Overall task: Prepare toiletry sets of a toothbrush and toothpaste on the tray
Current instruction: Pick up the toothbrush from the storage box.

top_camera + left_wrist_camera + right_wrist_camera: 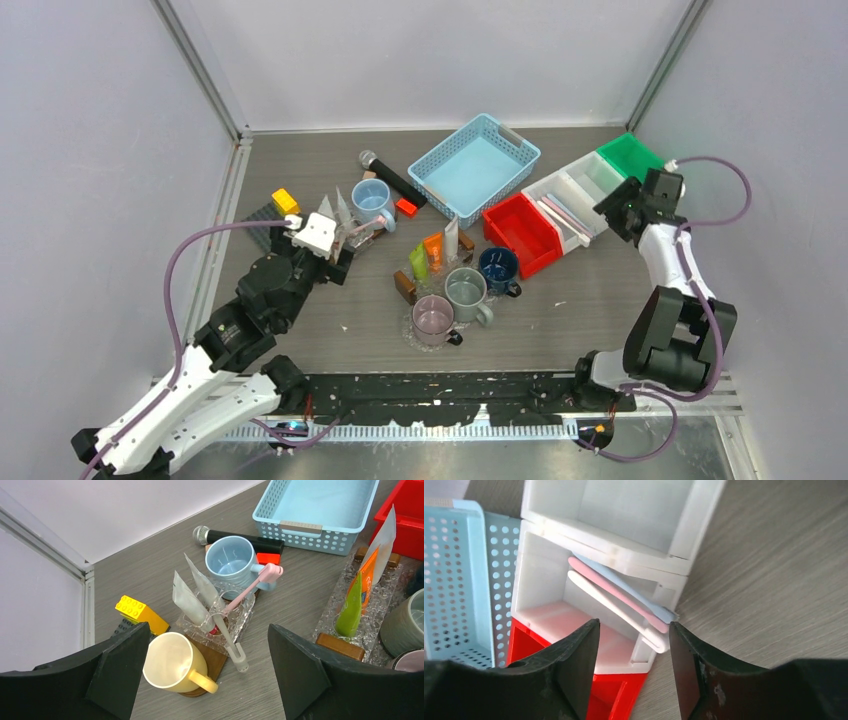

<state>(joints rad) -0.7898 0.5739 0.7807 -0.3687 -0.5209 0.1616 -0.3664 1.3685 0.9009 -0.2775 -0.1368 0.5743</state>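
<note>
My left gripper [215,680] is open above a clear tray [246,616] on a wooden board. The tray holds two white toothpaste tubes [192,600], a pink toothbrush [250,586] and a pale toothbrush [231,642] that sticks out over its edge. A second clear tray [330,614] holds green [350,611], orange [368,577] and white [384,537] tubes. My right gripper [634,652] is open just above a white bin [541,580] holding blue [634,594], pink [614,592] and white [609,607] toothbrushes.
A cream mug [170,662] sits between my left fingers and a blue mug [231,561] behind the tray. The black microphone [235,537], yellow brick [140,612], blue basket [473,165], red bin [520,232], green bin [630,155] and three mugs [465,290] surround the trays.
</note>
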